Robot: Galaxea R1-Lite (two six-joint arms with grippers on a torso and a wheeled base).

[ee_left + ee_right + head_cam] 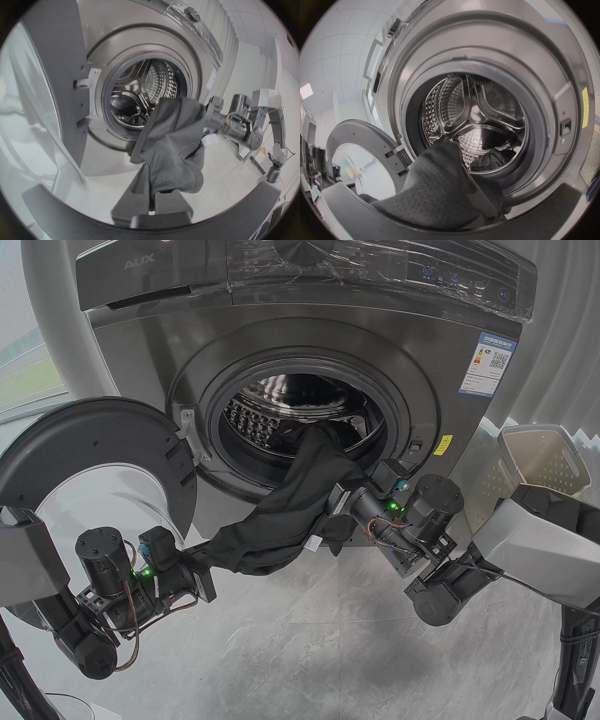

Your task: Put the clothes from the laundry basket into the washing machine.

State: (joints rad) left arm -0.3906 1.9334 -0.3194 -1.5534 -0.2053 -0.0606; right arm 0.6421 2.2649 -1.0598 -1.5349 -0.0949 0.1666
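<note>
A black garment [281, 509] hangs from the lip of the washing machine's open drum [294, 409] down toward the floor. My left gripper [199, 557] is low in front of the machine, shut on the garment's lower end; in the left wrist view its fingers [140, 184] pinch the mesh fabric [175, 150]. My right gripper [331, 499] is at the drum's lower right rim, shut on the garment's upper part. The fabric [440, 190] drapes over it and hides its fingers. Another dark cloth [490, 159] lies inside the drum. The pale laundry basket [544, 459] stands at the right.
The machine's round door [94, 452] stands swung open to the left, close above my left arm. The basket leans beside the machine's right side, behind my right arm. Grey tiled floor [325, 640] lies open in front.
</note>
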